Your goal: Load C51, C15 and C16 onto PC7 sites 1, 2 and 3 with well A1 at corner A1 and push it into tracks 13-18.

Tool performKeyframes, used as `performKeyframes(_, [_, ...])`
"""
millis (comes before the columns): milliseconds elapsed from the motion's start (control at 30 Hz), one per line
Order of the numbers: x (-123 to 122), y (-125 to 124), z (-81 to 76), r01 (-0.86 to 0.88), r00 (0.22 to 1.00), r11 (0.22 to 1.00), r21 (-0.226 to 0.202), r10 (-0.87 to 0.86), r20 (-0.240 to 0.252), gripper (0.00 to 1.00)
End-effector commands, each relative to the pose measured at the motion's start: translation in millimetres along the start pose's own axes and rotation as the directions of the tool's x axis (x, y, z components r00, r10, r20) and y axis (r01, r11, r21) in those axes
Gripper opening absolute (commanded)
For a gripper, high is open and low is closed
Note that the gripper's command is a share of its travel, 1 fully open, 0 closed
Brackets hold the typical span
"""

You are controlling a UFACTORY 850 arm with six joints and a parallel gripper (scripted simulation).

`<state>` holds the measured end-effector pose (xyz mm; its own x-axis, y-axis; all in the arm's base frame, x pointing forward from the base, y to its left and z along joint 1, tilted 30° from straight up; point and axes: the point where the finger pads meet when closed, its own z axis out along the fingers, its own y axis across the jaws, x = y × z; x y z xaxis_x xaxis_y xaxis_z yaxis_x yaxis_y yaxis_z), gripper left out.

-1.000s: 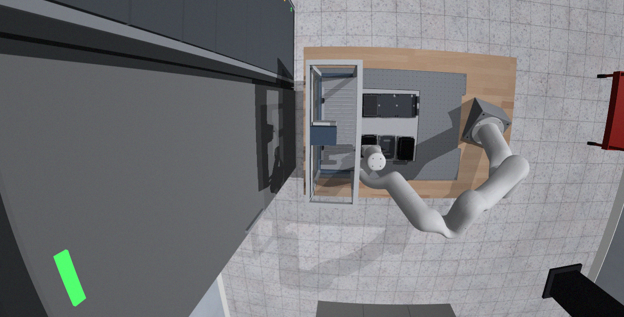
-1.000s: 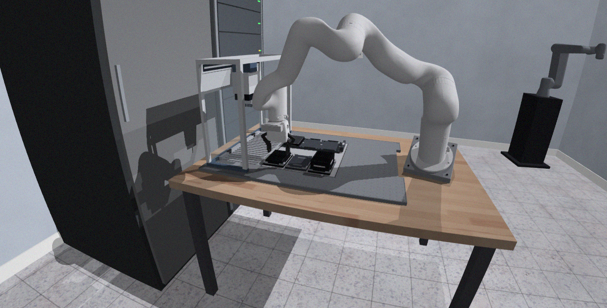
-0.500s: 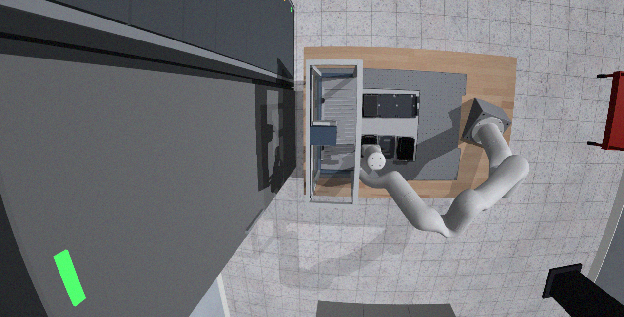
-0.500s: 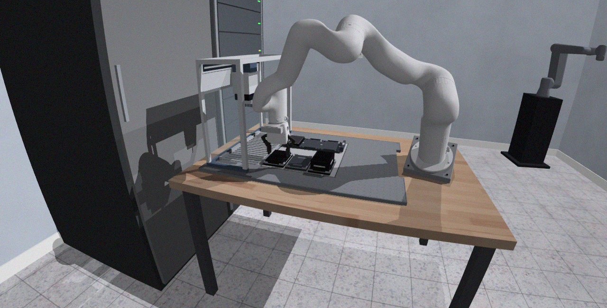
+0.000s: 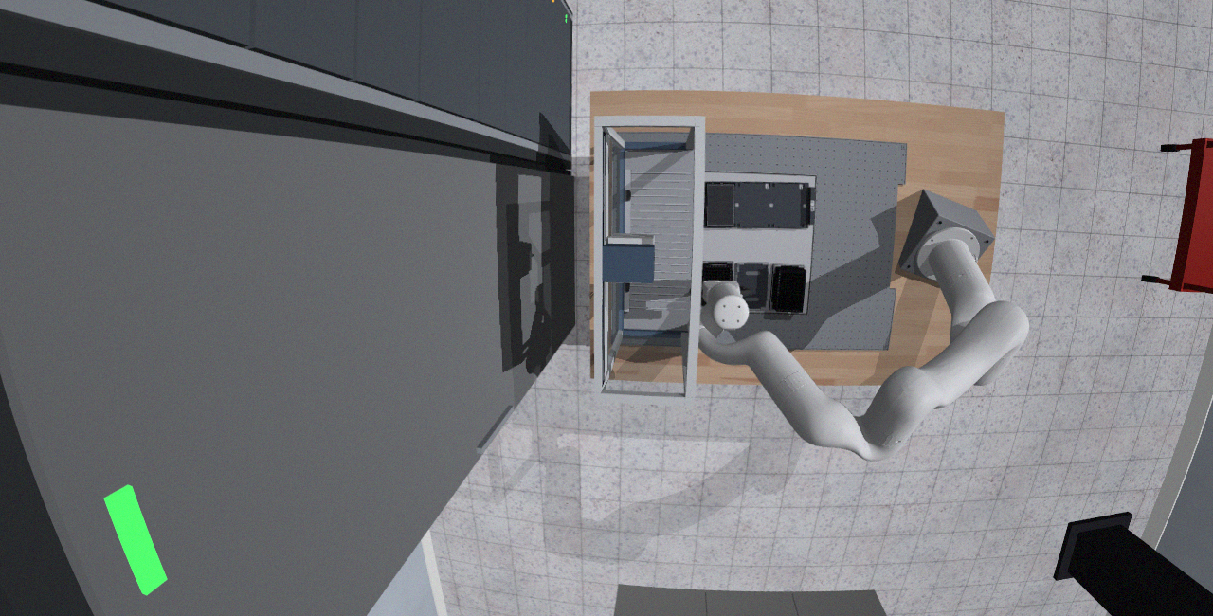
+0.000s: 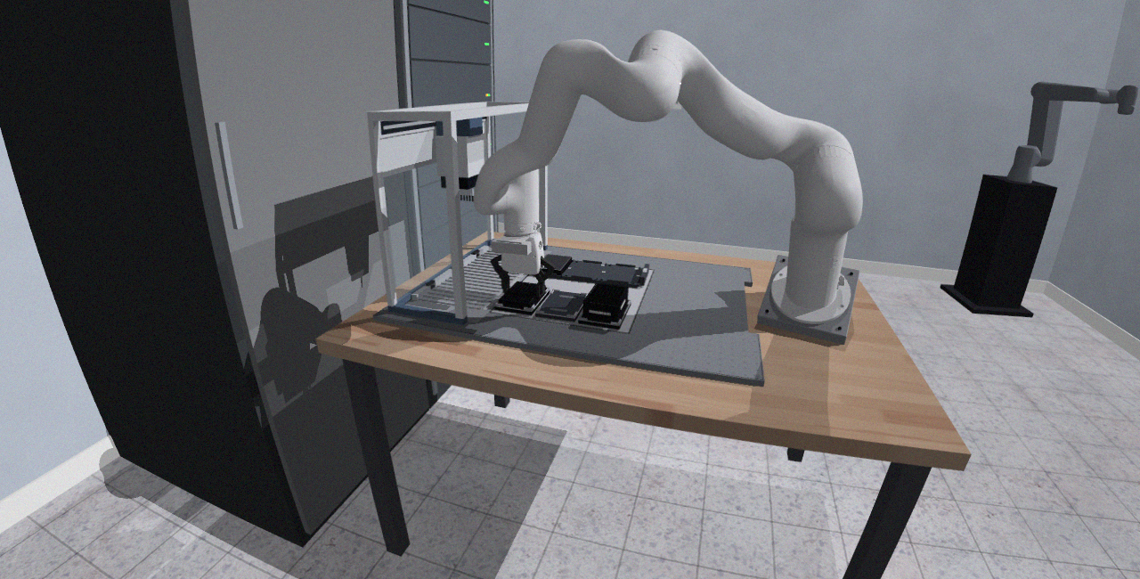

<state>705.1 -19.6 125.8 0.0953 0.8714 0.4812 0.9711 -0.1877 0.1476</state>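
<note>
Black C15 (image 6: 522,296) sits directly under your gripper (image 6: 522,276) | jaws fully spread, holding nothing | carrier PC7 (image 5: 768,205) lies across the apron from you

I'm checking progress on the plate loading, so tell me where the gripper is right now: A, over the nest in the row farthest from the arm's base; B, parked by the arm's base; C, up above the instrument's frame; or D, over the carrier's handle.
A: the open gripper hangs low over the end nest beside the rails.
</note>
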Motion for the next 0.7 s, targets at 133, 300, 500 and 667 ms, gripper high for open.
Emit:
performKeyframes(133, [0.1, 0.9, 0.5, 0.000, 1.000, 1.000, -0.002, 0.000, 0.000, 1.00])
performKeyframes(300, [0.1, 0.9, 0.5, 0.000, 1.000, 1.000, -0.002, 0.000, 0.000, 1.00])
performKeyframes(500, [0.1, 1.0, 0.4, 0.000, 1.000, 1.000, -0.002, 0.000, 0.000, 1.00])
performKeyframes(667, [0.1, 0.9, -0.1, 0.000, 1.000, 1.000, -0.002, 0.000, 0.000, 0.00])
